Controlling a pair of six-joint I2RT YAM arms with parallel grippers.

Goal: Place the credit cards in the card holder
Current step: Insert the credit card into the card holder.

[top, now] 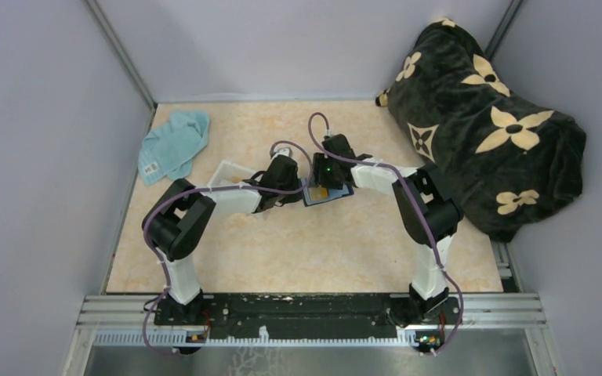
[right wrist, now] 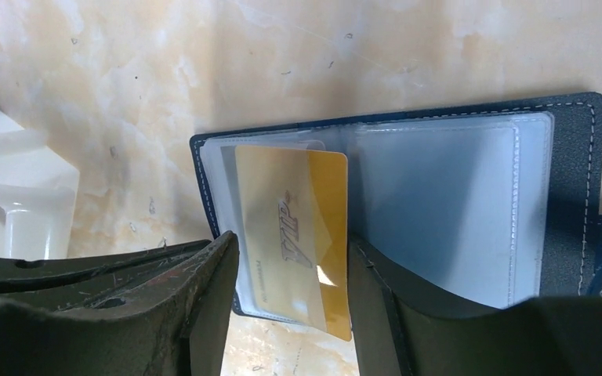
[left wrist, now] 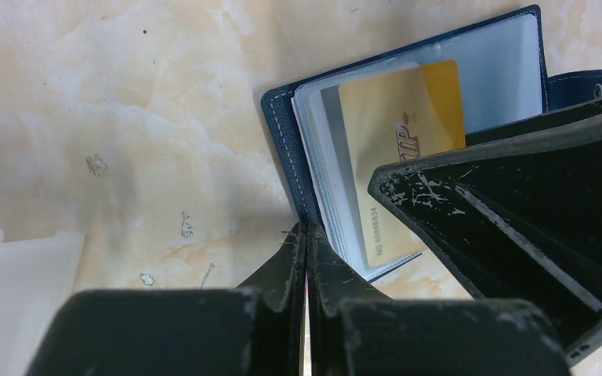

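The navy card holder (top: 343,193) lies open on the table, its clear sleeves facing up (right wrist: 568,117). A yellow credit card (right wrist: 282,196) marked VIP sits partly inside the left sleeve, with one corner past the holder's near edge. My right gripper (right wrist: 291,239) is open and straddles this card; its right finger (right wrist: 376,298) is against the card's long edge. My left gripper (left wrist: 307,229) is shut, its tips at the holder's left cover edge (left wrist: 282,133). In the left wrist view a greyish strip (left wrist: 329,125) shows under the yellow card (left wrist: 396,133). Other cards are hidden.
A clear plastic tray (top: 227,174) stands just left of the holder, behind my left gripper (top: 286,190). It also shows in the left wrist view (left wrist: 16,266). A teal cloth (top: 174,145) lies at the back left. A dark flowered blanket (top: 486,125) fills the right side.
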